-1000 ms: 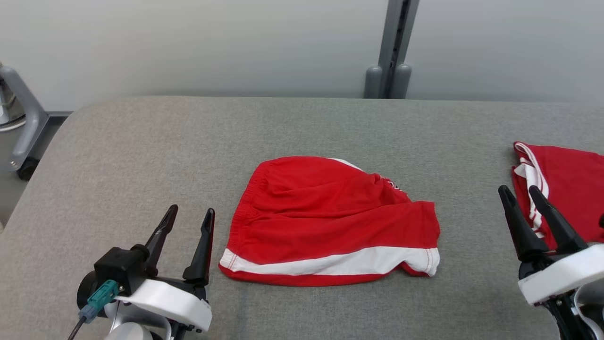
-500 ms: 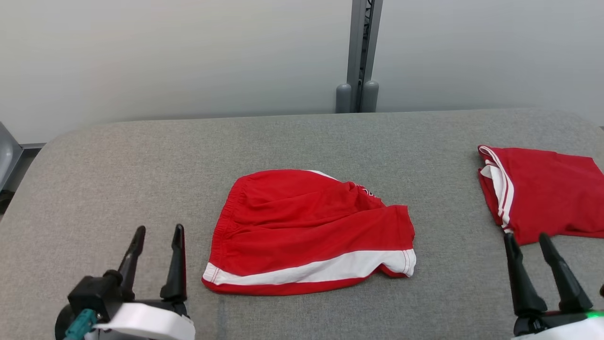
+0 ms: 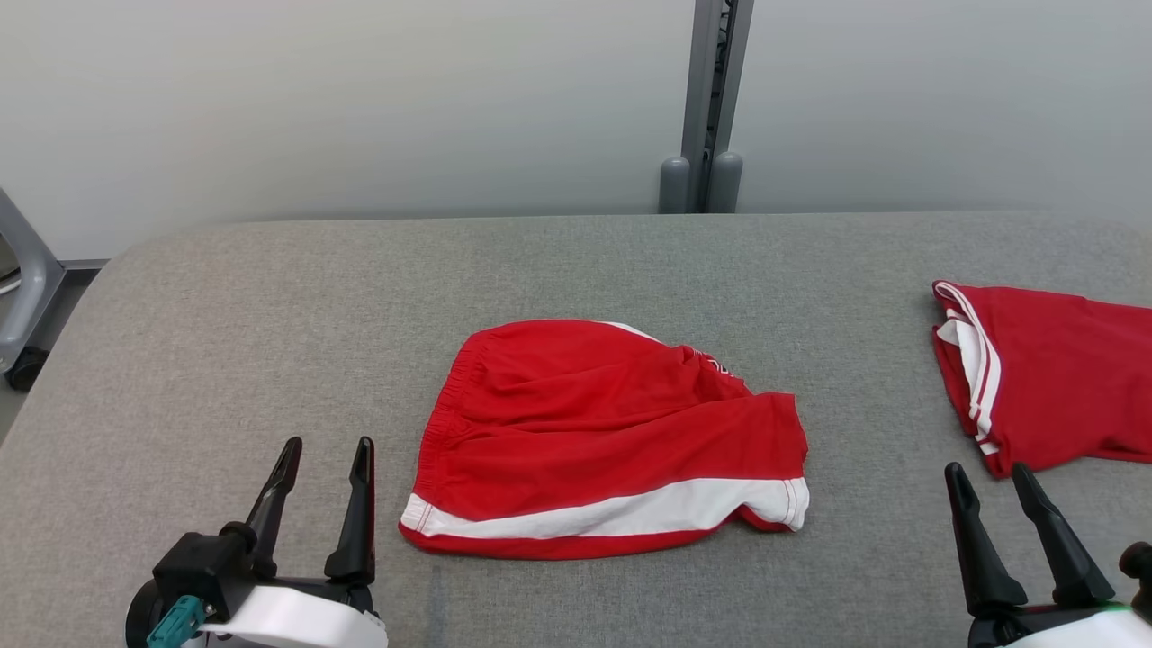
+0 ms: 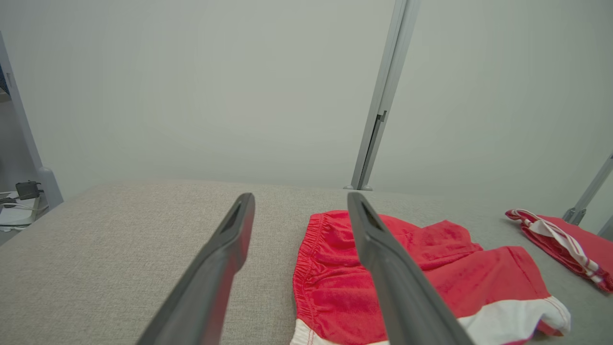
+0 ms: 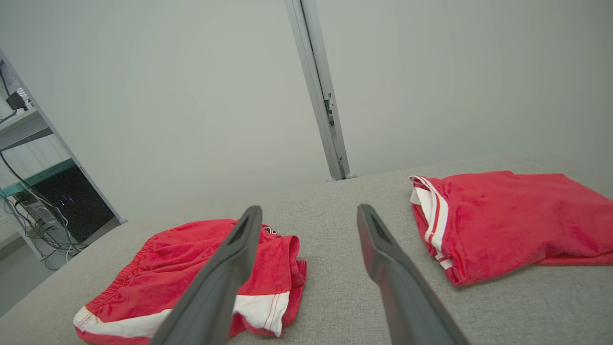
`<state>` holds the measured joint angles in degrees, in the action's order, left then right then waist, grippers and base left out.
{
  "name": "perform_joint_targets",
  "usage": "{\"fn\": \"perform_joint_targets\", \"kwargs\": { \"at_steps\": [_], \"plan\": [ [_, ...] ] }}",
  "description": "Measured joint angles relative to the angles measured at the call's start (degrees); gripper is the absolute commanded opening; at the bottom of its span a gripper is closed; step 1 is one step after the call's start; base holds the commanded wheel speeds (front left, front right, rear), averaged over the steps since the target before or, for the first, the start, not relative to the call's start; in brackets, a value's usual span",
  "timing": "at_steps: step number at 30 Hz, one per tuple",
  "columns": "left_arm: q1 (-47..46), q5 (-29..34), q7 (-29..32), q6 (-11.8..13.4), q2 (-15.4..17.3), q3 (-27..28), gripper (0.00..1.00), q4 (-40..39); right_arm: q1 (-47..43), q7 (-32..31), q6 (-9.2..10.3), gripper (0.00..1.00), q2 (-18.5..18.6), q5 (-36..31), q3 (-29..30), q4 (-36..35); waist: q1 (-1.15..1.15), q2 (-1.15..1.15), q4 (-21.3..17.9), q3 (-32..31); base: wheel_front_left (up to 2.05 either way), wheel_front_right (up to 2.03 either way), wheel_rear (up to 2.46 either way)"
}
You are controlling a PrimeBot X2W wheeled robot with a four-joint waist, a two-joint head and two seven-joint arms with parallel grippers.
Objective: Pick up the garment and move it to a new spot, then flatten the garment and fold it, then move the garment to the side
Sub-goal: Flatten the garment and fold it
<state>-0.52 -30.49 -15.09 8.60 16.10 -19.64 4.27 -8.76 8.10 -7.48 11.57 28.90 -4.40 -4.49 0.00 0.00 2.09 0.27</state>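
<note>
Red shorts (image 3: 612,432) lie crumpled on the grey table (image 3: 270,297). The left gripper (image 3: 328,444) is just left of them, the right gripper (image 3: 985,470) far right, both spread wide and empty.

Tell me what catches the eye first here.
The red shorts with a white band lie rumpled at the middle of the grey padded table. A second red garment, folded, lies toward the table's right end. The left gripper and right gripper, both open and empty, flank the near side.
</note>
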Motion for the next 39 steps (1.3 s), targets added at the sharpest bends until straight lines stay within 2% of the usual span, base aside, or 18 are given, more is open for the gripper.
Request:
{"fn": "perform_joint_targets", "kwargs": {
  "at_steps": [7,13,18,25,37,39],
  "plan": [
    [0.0,0.4,0.0,-0.5,-0.3,0.0,1.0,0.5,-0.1,-1.3,0.0,1.0,0.3,0.5,-0.7,0.5,0.0,0.0,0.5,-0.4,0.0,0.0,0.0],
    [-0.6,-0.1,2.9,-1.6,0.4,-1.0,1.0,1.1,1.8,-8.8,0.0,1.0,1.2,2.0,-4.6,3.5,0.0,0.0,0.4,0.5,0.0,0.0,0.0],
    [-3.1,-1.8,10.5,-3.0,1.3,-2.8,1.0,1.7,6.6,-15.4,0.0,1.0,1.5,3.9,-7.3,8.0,0.0,0.0,0.7,2.2,0.0,0.0,0.0],
    [-7.8,-4.4,24.6,-4.7,3.5,-5.7,1.0,1.6,13.8,-22.3,0.0,1.0,1.6,6.2,-9.0,13.2,0.0,0.0,1.8,5.7,0.0,0.0,0.0],
    [-12.1,-7.7,34.4,-8.1,4.8,-8.1,1.0,2.4,18.8,-27.3,0.0,1.0,1.2,9.6,-11.0,16.5,0.0,0.0,3.6,11.0,0.0,0.0,0.0],
    [-12.2,-8.3,35.4,-8.4,4.9,-8.3,1.0,2.7,18.8,-27.4,0.0,0.96,1.2,9.6,-11.1,16.5,0.0,0.0,3.6,11.2,0.0,0.0,0.0]
  ]
}}
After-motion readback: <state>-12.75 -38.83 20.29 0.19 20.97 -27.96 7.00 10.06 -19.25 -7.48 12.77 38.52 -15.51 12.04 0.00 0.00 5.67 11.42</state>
